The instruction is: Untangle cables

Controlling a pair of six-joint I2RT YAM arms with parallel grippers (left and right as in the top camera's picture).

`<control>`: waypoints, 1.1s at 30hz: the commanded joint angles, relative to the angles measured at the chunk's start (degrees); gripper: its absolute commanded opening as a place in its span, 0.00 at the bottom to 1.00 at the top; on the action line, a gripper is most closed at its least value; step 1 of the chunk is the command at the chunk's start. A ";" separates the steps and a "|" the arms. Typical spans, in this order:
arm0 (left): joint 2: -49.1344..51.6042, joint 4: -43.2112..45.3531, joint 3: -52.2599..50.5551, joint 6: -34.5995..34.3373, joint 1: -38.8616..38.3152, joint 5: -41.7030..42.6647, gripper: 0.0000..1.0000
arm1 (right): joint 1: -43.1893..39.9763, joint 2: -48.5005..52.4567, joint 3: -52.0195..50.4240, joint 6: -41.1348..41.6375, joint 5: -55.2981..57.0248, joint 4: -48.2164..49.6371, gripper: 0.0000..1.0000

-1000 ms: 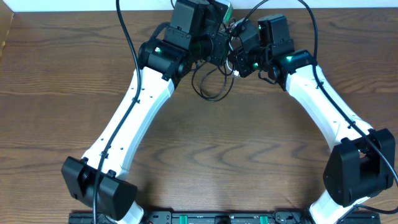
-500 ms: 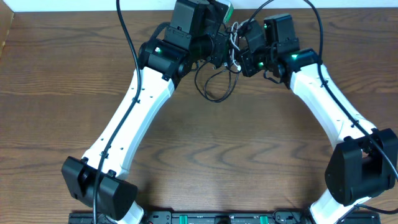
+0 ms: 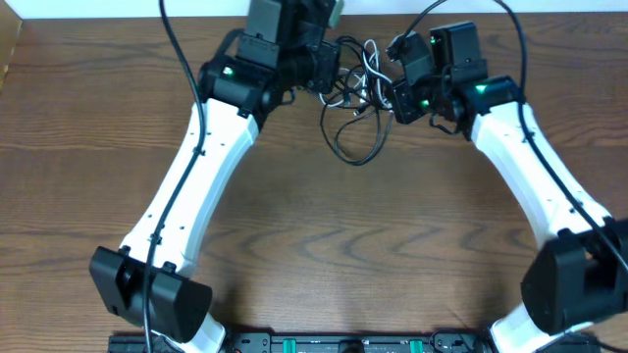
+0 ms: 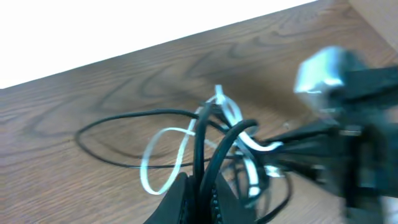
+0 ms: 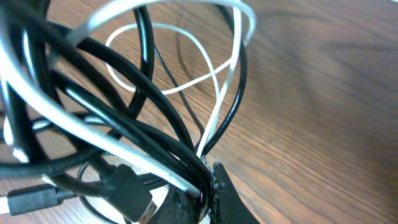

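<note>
The cables (image 3: pixel 361 76), black cords and a white one knotted together, hang stretched between my two grippers near the table's far edge. One black loop (image 3: pixel 353 149) droops onto the wood below them. My left gripper (image 3: pixel 332 71) is shut on black strands of the cables (image 4: pixel 208 146), with a white loop (image 4: pixel 163 149) behind them. My right gripper (image 3: pixel 391 90) is shut on a bunch of black and white strands (image 5: pixel 155 134). A black plug end (image 5: pixel 129 191) lies just left of its fingers (image 5: pixel 227 196). The right gripper (image 4: pixel 348 130) shows blurred in the left wrist view.
The brown wooden table (image 3: pixel 314 245) ends at a white wall edge (image 3: pixel 549 8) just behind the grippers. Both white arms (image 3: pixel 191 186) slant in from the front corners. A black rail (image 3: pixel 343 343) runs along the front edge.
The two grippers have drawn apart, the left one going left and back, the right one going right. The tangle between them has spread wider, and its hanging loop has shifted right.
</note>
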 commanded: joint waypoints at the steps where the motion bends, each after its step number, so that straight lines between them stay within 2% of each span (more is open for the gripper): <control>1: -1.16 0.63 0.15 1.20 3.72 -1.31 0.08 | -1.99 -2.67 -0.26 -2.80 5.92 -2.43 0.01; 14: -1.18 0.39 0.15 1.18 12.44 -1.31 0.08 | -5.64 -3.19 -0.26 -4.46 6.45 -8.28 0.01; 21: -1.20 0.26 0.15 0.90 13.40 -1.25 0.08 | -5.62 -3.19 -0.26 -5.01 6.95 -8.31 0.01; 22: -1.20 0.26 0.15 0.48 13.27 -0.98 0.08 | -5.57 -3.19 -0.26 -5.14 6.91 -8.26 0.04; 24: -1.20 0.31 0.15 -0.26 12.94 0.90 0.08 | -5.57 -3.19 -0.26 -5.11 6.86 -7.98 0.25; 25: -1.20 0.42 0.15 -0.37 12.66 1.75 0.08 | -5.57 -3.19 -0.26 -5.11 6.84 -7.87 0.29; 27: -1.29 0.42 0.15 -0.35 11.80 2.14 0.08 | -5.57 -3.19 -0.26 -5.14 6.01 -7.65 0.31; 31: -1.31 0.39 0.15 -0.35 9.31 2.16 0.08 | -5.46 -3.19 -0.26 -5.18 5.79 -7.58 0.50; 33: -1.31 0.39 0.15 -0.35 7.21 2.16 0.08 | -5.62 -3.19 -0.26 -5.20 5.81 -7.58 0.50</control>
